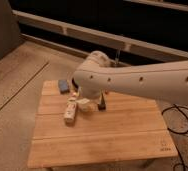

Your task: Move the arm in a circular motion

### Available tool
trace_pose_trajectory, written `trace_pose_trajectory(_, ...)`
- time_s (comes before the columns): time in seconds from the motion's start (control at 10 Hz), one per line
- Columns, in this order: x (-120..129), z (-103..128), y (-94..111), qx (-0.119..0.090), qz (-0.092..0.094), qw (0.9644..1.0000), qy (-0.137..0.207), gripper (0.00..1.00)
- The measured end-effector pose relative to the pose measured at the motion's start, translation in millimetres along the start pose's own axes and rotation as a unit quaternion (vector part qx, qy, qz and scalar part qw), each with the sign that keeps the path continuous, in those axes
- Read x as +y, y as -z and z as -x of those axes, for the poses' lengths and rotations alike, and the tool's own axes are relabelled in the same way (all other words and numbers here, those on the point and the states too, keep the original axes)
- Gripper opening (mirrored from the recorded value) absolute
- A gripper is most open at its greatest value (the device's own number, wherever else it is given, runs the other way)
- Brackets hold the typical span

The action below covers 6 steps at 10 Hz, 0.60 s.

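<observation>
The gripper (88, 96) sits at the low tip of the arm, well above the back half of the table and mostly tucked behind the last arm segment; whether it is open or closed cannot be told. Directly at its 6 o'clock stands a small white cup (84, 104), and what it holds cannot be seen. At the cup's 8 o'clock, touching or nearly so, lies a long white bottle (70, 111) pointing toward 6 o'clock. At the gripper's 4 o'clock is a small dark object (103, 104), too dim to name. At its 10 o'clock, near the table's back-left corner, lies a flat blue object (63, 86). All of these rest on a pale slatted wooden table (107, 145). The arm (137, 80) is far larger than any of them: a thick, smooth, cream-white tube that enters at the 3 o'clock edge and runs toward 9 o'clock across the table's back edge, narrowing as it goes, with a row of small dark screw holes along its side. It ends in a rounded joint over the table's back middle, then turns down toward 6 o'clock to the gripper. Black cables (183, 120) loop on the speckled floor (12, 85) at the table's 3 o'clock. A pale rail (62, 27) crosses the dark wall behind.
</observation>
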Motion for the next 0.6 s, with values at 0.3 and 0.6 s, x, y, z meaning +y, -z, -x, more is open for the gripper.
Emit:
trace_pose_trajectory(0.3,-41.7,35.5,7.0,0.009,-0.029,0.9988,-0.038,0.65)
trace_pose_trajectory(0.6,-69.2,83.3,11.2,0.021,-0.064,0.9967,-0.046,0.65)
